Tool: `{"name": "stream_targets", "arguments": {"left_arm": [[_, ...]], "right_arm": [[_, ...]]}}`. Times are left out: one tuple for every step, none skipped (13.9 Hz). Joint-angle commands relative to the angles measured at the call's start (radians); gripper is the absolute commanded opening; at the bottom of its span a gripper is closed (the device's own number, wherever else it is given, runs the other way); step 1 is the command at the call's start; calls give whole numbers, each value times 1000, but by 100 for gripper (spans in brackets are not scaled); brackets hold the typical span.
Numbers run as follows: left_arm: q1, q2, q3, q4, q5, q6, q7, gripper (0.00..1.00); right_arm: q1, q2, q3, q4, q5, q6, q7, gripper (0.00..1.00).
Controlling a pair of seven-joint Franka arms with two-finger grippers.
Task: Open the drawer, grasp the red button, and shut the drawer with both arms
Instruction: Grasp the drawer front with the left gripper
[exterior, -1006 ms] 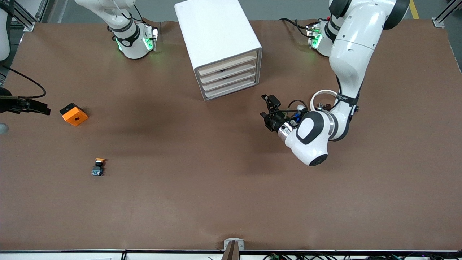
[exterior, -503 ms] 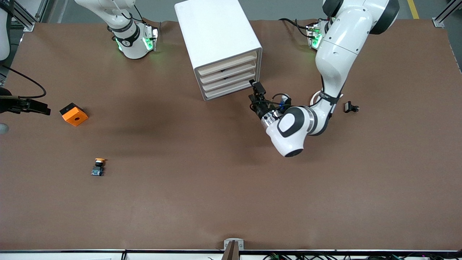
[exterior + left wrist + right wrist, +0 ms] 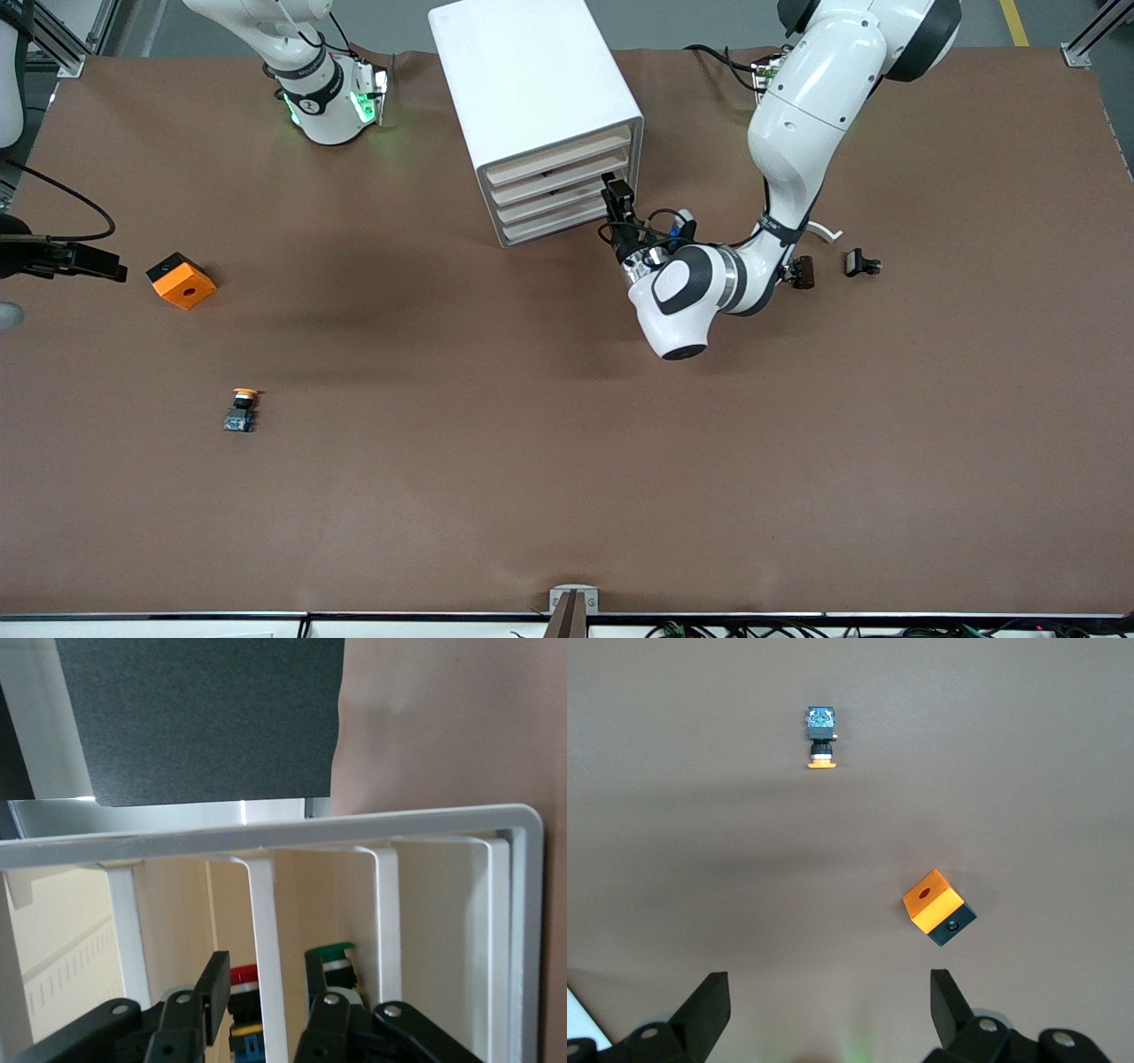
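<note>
A white jointed left arm (image 3: 797, 115) reaches down from its base to the front of a boxy white cabinet (image 3: 534, 111) standing on the brown bench (image 3: 567, 461), its black left end effector (image 3: 617, 200) pressed up against the stack of four pale beige drawer fronts, at the corner toward the left arm's end of the bench. In the left wrist view, the left end effector (image 3: 263, 992) has its two fingers (image 3: 213, 988) part-way closed on either side of a white front edge of the drawer (image 3: 266, 930), though whether they already pinch it cannot be told. In the gap beside that edge, the red cap of the button (image 3: 243, 975) shows inside the cabinet, next to a like part with a green cap (image 3: 332, 957).

The right arm (image 3: 292, 53) waits near its base, with the right end effector (image 3: 830, 1003) spread wide and holding nothing above the bench. Under it lie an orange cube (image 3: 937, 906) with a hole and a button with a yellow-orange cap (image 3: 821, 737); in the front view the cube (image 3: 181, 280) sits toward the right arm's end of the bench, and the yellow-orange button (image 3: 242, 410) lies nearer to the front camera. Two small dark parts (image 3: 861, 262) rest on the bench toward the left arm's end, close to the left arm's elbow.
</note>
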Motion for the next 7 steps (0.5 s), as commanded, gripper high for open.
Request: {"name": "stream_targets", "arguments": {"left_arm": [[-12, -11, -13, -33, -15, -31, 1, 41], [-13, -11, -18, -37, -9, -34, -1, 41], [-21, -11, -23, -41, -6, -45, -2, 42], [-35, -10, -24, -44, -4, -52, -4, 42], [-38, -10, -24, -49, -4, -52, -8, 42], [-41, -10, -24, -52, -4, -52, -8, 42], [-45, -8, -24, -52, -4, -52, -7, 42]], "right_arm": [[-7, 9, 8, 19, 18, -14, 3, 100], [-7, 9, 8, 19, 18, -14, 3, 100], [-4, 9, 8, 19, 18, -13, 6, 100], [-4, 9, 10, 19, 18, -13, 15, 100], [-2, 9, 13, 19, 18, -14, 35, 100], [4, 9, 14, 19, 18, -14, 61, 100], [13, 7, 14, 19, 18, -14, 95, 100]]}}
